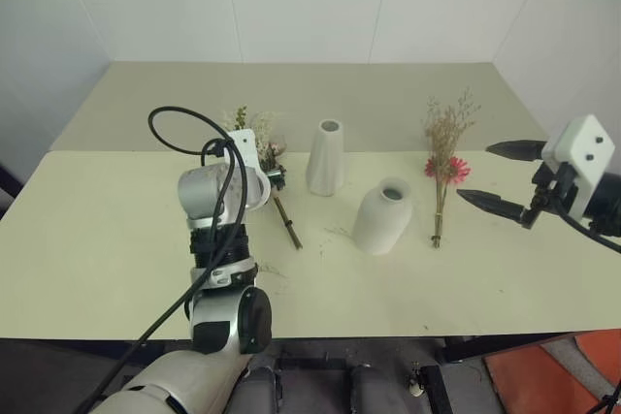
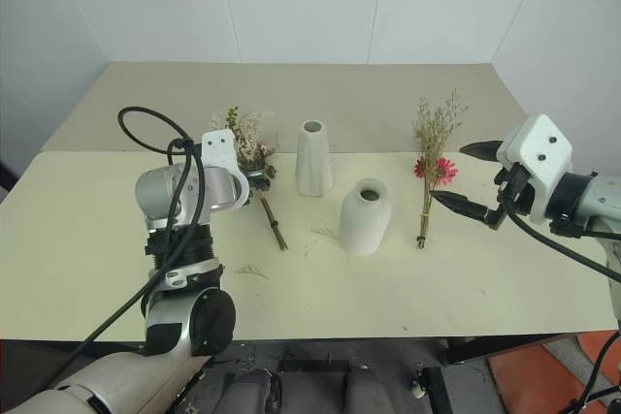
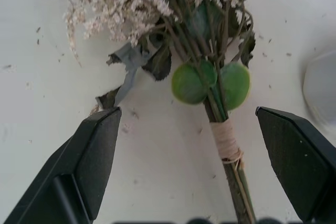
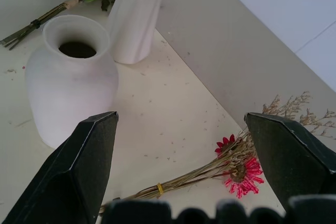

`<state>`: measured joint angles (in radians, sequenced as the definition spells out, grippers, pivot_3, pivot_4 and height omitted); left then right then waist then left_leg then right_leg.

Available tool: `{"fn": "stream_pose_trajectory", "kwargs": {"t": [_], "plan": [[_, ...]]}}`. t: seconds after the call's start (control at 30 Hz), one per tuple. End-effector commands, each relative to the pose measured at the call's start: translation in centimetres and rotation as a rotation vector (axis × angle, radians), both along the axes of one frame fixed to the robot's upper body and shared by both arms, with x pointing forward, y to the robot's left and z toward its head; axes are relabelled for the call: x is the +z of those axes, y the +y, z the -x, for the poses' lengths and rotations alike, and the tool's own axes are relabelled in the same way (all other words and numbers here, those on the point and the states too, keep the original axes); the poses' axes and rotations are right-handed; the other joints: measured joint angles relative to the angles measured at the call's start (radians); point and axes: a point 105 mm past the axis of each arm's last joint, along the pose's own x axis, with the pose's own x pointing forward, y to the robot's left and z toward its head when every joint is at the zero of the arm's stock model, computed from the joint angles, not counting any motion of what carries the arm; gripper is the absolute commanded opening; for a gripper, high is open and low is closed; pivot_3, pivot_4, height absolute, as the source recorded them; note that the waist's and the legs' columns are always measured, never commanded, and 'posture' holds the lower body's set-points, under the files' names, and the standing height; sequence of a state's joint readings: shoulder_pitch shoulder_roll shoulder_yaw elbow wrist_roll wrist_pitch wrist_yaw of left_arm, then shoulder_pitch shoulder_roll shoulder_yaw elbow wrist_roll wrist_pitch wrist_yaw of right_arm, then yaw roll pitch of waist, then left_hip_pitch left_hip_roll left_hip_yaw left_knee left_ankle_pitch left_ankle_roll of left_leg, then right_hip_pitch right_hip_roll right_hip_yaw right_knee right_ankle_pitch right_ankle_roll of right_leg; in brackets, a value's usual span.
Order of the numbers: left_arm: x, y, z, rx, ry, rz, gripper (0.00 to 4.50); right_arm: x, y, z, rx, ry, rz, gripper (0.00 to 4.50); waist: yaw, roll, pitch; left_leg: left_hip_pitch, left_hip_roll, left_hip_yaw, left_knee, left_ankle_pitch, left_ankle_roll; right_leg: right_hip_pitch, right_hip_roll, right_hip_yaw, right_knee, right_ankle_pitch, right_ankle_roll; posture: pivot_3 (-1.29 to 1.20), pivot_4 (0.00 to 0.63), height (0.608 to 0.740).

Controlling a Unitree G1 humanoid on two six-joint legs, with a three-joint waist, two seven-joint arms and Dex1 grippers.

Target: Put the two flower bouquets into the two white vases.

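The bushy bouquet (image 1: 260,143) lies on the table (image 1: 107,239) with cream sprigs and green leaves, its tied stem (image 3: 227,145) pointing toward the front edge. My left gripper (image 3: 187,113) hovers open just above that stem, one finger on each side, touching nothing. To its right stand the tall narrow white vase (image 1: 326,157) and the rounder wide-mouthed vase (image 1: 382,217), both upright. Further right, the slim bouquet (image 1: 443,167) with its red-pink flower lies flat on the table. My right gripper (image 1: 475,173) hangs open in the air just right of it, holding nothing.
A black cable (image 1: 170,128) loops up from my left arm. Small plant crumbs are scattered on the table around the vases. A white wall runs behind the table's beige back half. An orange patch (image 1: 553,375) shows on the floor at the front right.
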<state>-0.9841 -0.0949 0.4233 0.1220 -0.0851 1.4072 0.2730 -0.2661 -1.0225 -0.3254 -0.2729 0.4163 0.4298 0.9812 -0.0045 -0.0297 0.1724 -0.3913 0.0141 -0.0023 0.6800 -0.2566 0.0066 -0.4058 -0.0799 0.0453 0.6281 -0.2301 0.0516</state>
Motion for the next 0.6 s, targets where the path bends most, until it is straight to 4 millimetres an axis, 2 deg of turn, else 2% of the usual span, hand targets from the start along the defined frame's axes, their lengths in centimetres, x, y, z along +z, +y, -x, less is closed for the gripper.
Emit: {"fn": "stream_pose_trajectory", "kwargs": {"t": [0.03,0.17,0.3,0.5,0.53,0.6], "plan": [[1.0,-2.6,-0.6,-0.059,-0.029,0.086,4.48,1.4,-0.2,0.5,-0.013,-0.051,0.002,4.50,0.000,0.000,0.000,0.000,0.000,0.000,0.000,0.000,0.000,0.000,0.000,0.000,0.000,0.000,0.000,0.00,0.150,0.740],[0.5,-3.5,-0.7,-0.095,0.010,0.160,3.58,1.8,-0.3,0.6,-0.021,-0.069,0.006,4.50,0.001,0.000,0.000,0.000,0.000,0.000,0.000,0.000,0.000,0.000,0.000,0.000,0.000,0.000,0.000,0.00,0.150,0.740],[-0.2,-3.3,-1.1,-0.071,0.019,0.165,2.27,2.0,-0.4,0.6,-0.028,-0.080,0.004,4.50,0.001,0.000,0.000,0.000,0.000,0.000,0.000,0.000,0.000,0.000,0.000,0.000,0.000,0.000,0.000,0.00,0.150,0.740],[0.3,-3.5,-1.7,-0.055,-0.001,0.188,0.32,2.0,-1.0,0.7,-0.057,-0.086,-0.004,4.50,0.003,0.000,0.000,0.000,0.000,0.000,0.000,0.000,0.000,0.000,0.000,0.000,0.000,0.000,0.000,0.00,0.150,0.740],[0.2,-3.5,-1.8,-0.051,-0.001,0.190,0.13,2.0,-1.2,0.7,-0.064,-0.086,-0.001,4.50,0.004,0.000,0.000,0.000,0.000,0.000,0.000,0.000,0.000,0.000,0.000,0.000,0.000,0.000,0.000,0.00,0.150,0.740],[0.2,-3.5,-2.0,-0.044,-0.008,0.198,0.13,2.0,-1.5,0.7,-0.074,-0.092,0.003,4.50,0.005,0.000,0.000,0.000,0.000,0.000,0.000,0.000,0.000,0.000,0.000,0.000,0.000,0.000,0.000,0.00,0.150,0.740]]}}
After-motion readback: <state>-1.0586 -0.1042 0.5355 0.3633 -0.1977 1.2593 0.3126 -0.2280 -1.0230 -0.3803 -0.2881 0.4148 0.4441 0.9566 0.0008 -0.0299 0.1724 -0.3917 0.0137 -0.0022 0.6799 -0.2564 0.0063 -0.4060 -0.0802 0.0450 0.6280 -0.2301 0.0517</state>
